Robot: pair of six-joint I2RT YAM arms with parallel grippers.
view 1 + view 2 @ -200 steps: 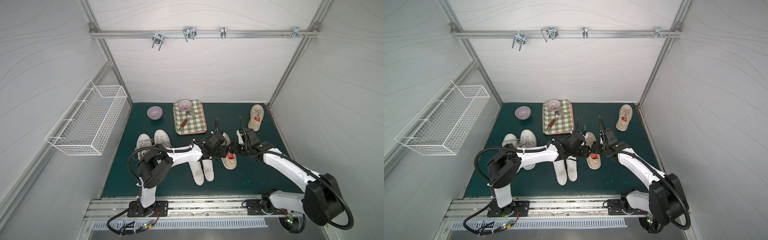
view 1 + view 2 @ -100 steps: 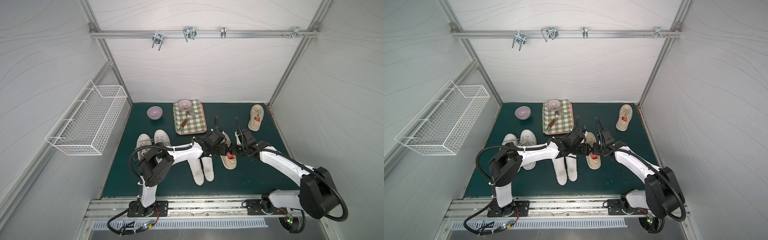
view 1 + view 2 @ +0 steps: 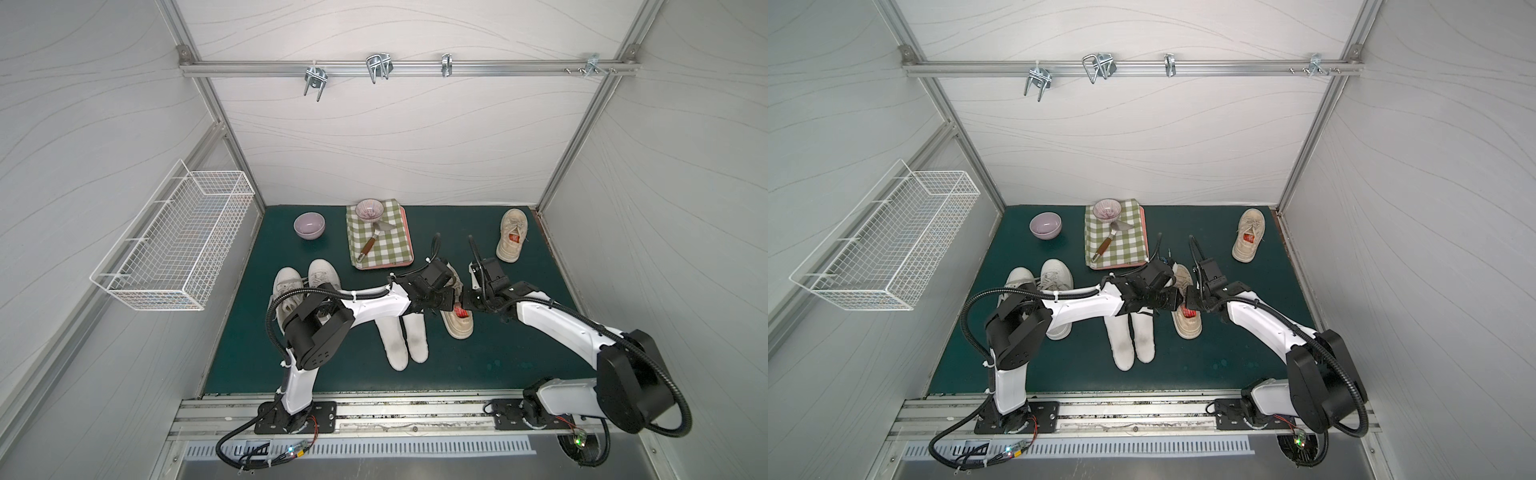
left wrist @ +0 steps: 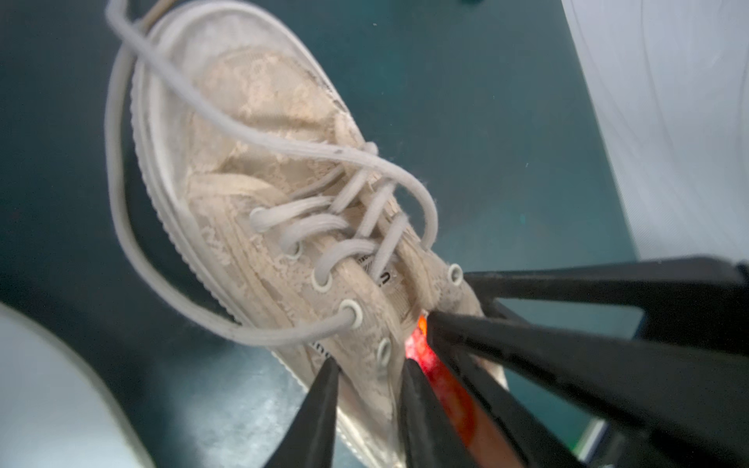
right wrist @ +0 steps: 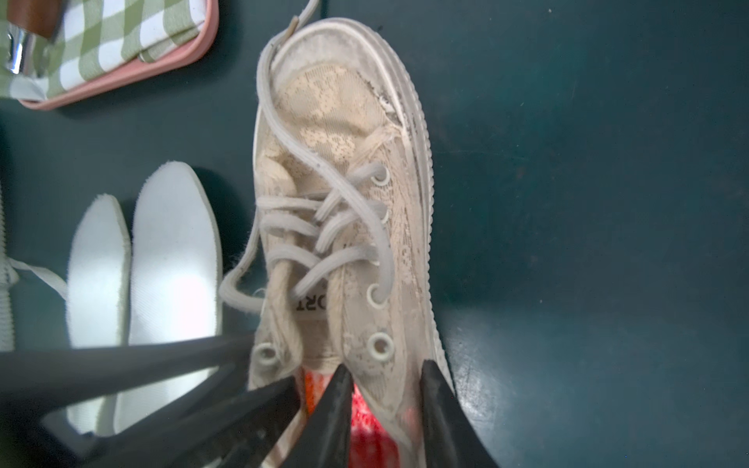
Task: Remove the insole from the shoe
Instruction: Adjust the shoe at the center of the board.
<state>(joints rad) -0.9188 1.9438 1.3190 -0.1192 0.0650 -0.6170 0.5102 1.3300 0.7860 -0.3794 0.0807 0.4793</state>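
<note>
A beige lace-up shoe (image 3: 457,326) (image 3: 1187,326) lies mid-mat, its toe pointing away from me. Its red-orange insole (image 3: 459,311) (image 4: 421,356) (image 5: 364,421) shows inside the opening. My left gripper (image 3: 451,305) (image 4: 371,389) is closing on one side wall of the shoe's collar, one finger outside and one inside. From the opposite side my right gripper (image 3: 468,305) (image 5: 385,393) is closing on the other side wall the same way. Neither gripper holds the insole. The heel is hidden under the fingers in both wrist views.
Two loose white insoles (image 3: 405,338) lie just left of the shoe, and a pair of white sneakers (image 3: 305,282) further left. A second beige shoe (image 3: 512,235) sits at the back right. A checked cloth on a pink tray (image 3: 380,245), a purple bowl (image 3: 308,225) and a wire basket (image 3: 178,237) are behind and left.
Both grippers have narrowed around the shoe's collar walls. The right arm has shifted a little left toward the shoe.
</note>
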